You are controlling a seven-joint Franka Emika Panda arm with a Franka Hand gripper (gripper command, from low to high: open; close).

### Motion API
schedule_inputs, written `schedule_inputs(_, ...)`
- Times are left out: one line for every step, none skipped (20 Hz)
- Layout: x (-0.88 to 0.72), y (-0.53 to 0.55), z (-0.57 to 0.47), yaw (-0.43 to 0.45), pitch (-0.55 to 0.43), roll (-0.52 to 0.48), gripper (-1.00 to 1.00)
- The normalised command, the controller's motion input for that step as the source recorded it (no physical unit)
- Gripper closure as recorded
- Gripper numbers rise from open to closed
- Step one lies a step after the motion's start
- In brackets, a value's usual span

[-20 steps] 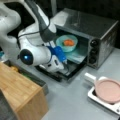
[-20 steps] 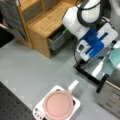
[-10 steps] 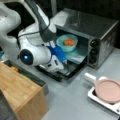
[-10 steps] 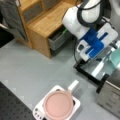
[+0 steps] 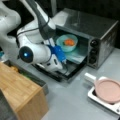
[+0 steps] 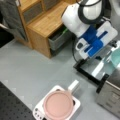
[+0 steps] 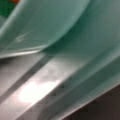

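Your gripper (image 5: 63,61) sits over the toaster oven's (image 5: 100,32) open door (image 5: 66,72), right at the oven mouth; you can't tell whether its jaws are apart or together. Inside the oven, a teal bowl (image 5: 67,43) holds something orange (image 5: 69,42), and the wrist view's upper left is filled by that bowl's side. On the table in front of the oven, well clear, sits a pink pan (image 5: 108,89) on a white base (image 6: 75,106), with a wooden cabinet (image 6: 46,23) off to the oven's side

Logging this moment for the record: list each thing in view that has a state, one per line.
toaster oven: door down, open.
teal bowl: inside the oven on its tray, upright, holding something orange.
gripper: at the oven's open door, near the bowl.
pink pan: sitting on the white hotplate, empty.
wooden cabinet: grey drawer pulled partly out.
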Motion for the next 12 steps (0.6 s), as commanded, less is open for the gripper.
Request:
schedule_inputs(0.04, -0.02, 0.33, 0.039, 0.113, -0.277, -1.0)
schedule_inputs(0.04, -0.01, 0.31, 0.022, 0.103, -0.283, -1.0)
schedule_inputs(0.04, 0.01, 0.29, -0.009, 0.104, -0.291, -1.0)
schedule_inputs(0.04, 0.03, 0.27, -0.014, 0.108, -0.292, -1.0)
schedule_inputs(0.04, 0.04, 0.24, -0.002, 0.1, -0.276, -1.0)
schedule_inputs(0.03, 0.05, 0.22, 0.001, 0.099, -0.276, -1.0)
schedule_inputs(0.03, 0.07, 0.2, -0.016, 0.109, -0.294, -1.0)
schedule_inputs(0.03, 0.09, 0.19, -0.035, 0.118, -0.304, -1.0)
schedule_inputs(0.03, 0.1, 0.17, -0.025, 0.108, -0.295, -1.0)
schedule_inputs(0.03, 0.11, 0.15, -0.035, 0.112, -0.299, -1.0)
schedule_inputs(0.02, 0.13, 0.13, -0.09, 0.131, -0.339, -1.0)
schedule_inputs(0.02, 0.15, 0.12, -0.124, 0.133, -0.363, -1.0)
